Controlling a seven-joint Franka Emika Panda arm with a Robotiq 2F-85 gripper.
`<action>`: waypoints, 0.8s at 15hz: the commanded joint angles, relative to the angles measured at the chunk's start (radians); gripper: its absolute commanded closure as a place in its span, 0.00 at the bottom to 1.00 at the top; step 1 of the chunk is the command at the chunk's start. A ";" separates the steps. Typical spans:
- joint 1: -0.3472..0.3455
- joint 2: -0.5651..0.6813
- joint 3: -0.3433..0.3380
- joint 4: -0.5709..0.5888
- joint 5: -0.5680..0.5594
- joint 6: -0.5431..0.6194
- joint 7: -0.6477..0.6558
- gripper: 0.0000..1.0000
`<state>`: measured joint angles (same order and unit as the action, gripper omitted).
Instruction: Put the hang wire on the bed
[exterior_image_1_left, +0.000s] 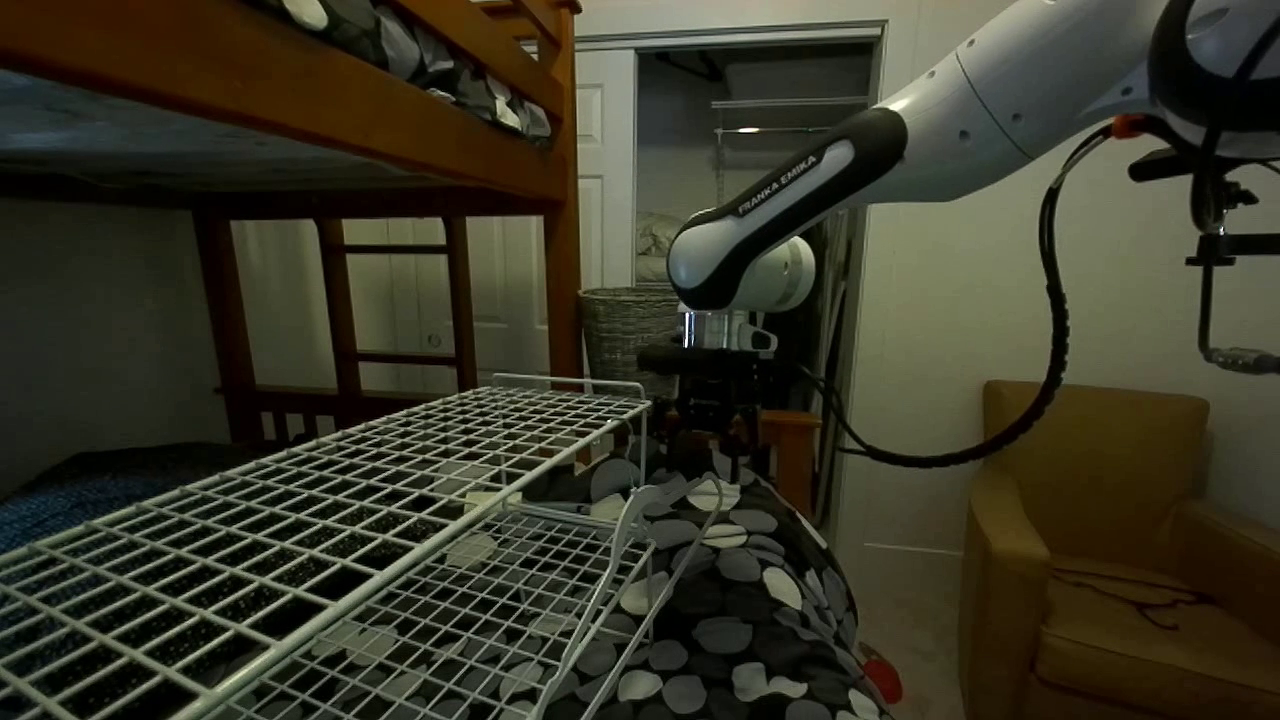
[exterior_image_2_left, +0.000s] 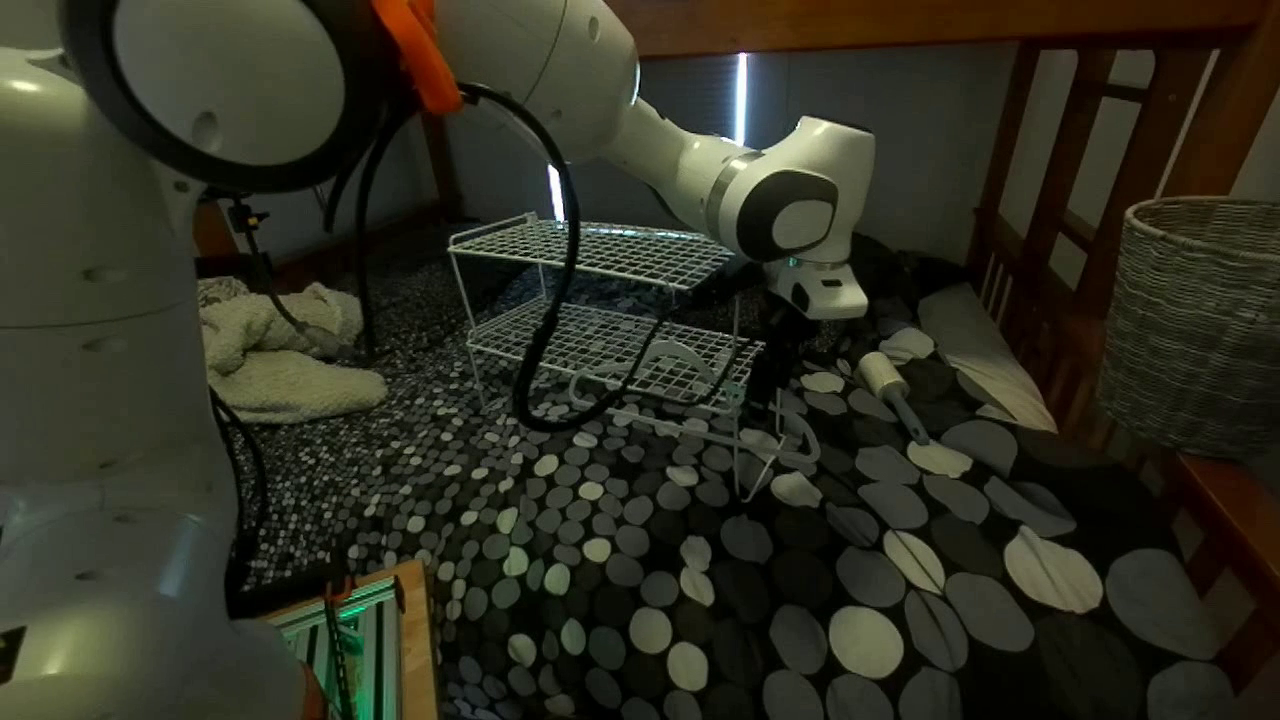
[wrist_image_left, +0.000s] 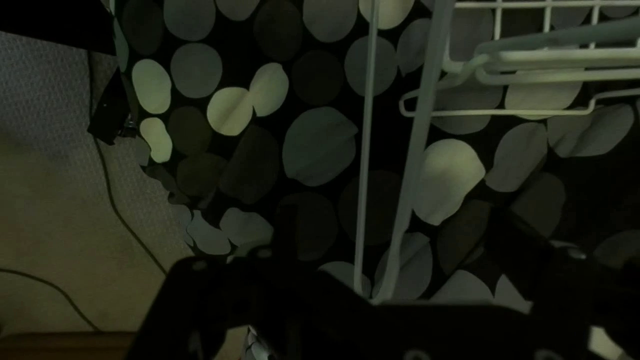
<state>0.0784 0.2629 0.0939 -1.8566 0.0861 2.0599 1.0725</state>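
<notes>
The room was dim. The bed (exterior_image_2_left: 780, 590), black with grey and cream dots, lay beneath a wooden upper bunk (exterior_image_1_left: 450, 140). In an exterior view I had a tan armchair (exterior_image_1_left: 1095, 440) off to the side and a closet (exterior_image_1_left: 680, 140) behind the arm (exterior_image_1_left: 800, 185). A wicker basket (exterior_image_2_left: 1190, 330) showed near the end of the bed in both exterior views. The rack (exterior_image_1_left: 420, 560), two tiers of white wire grid, stood on the bed, and the arm's black cable (exterior_image_2_left: 572, 260) looped across it in an exterior view. A roller (exterior_image_2_left: 882, 376) lay on the bed near the gripper (exterior_image_1_left: 712, 455), and a pale fleece (exterior_image_2_left: 290, 350) sat in folds well apart from them, toward the arm's base.

I had the gripper low, pointing down, just past one end of the rack. The hang wire (wrist_image_left: 416, 150), a whitish frame shaped like a clothes hanger, ran lengthwise beside the rack, with one end right at the gripper. My wrist view showed two of its bars, one thick and one thin, converging toward the gripper, with the dotted bed behind them. I could not tell whether the hang wire touched the rack or the bed. The gripper was black on black there, and blurred, but it stood wide and had not pinched the hang wire.
</notes>
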 joint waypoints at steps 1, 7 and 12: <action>0.021 0.053 -0.023 0.043 0.028 -0.008 0.008 0.29; 0.027 0.086 -0.032 0.074 0.050 -0.016 0.007 0.78; 0.025 0.076 -0.032 0.081 0.077 -0.021 0.000 1.00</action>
<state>0.0924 0.3384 0.0771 -1.7902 0.1282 2.0592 1.0727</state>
